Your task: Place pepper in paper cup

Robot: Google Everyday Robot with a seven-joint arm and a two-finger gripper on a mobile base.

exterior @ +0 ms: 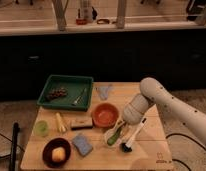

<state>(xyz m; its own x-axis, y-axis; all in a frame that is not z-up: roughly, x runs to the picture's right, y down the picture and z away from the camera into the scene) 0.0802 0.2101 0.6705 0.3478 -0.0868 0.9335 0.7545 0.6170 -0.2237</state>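
Observation:
The green pepper (114,138) is held slanted in my gripper over the wooden table (151,150), just below the orange bowl (105,115). A small white shape around it looks like the paper cup (109,133), lying low against the pepper; I cannot tell whether the pepper is inside it. My gripper (119,129) reaches in from the right on a white arm (166,100) and holds the pepper's upper end.
A green tray (66,82) with dark grapes and a utensil stands at the back left. There are also a light green cup (41,128), pale yellow sticks (60,122), a brown block (82,123), a blue sponge (82,144), a dark plate (48,155) with a yellow item, a white-handled brush (133,136) and a blue-grey cloth (103,91).

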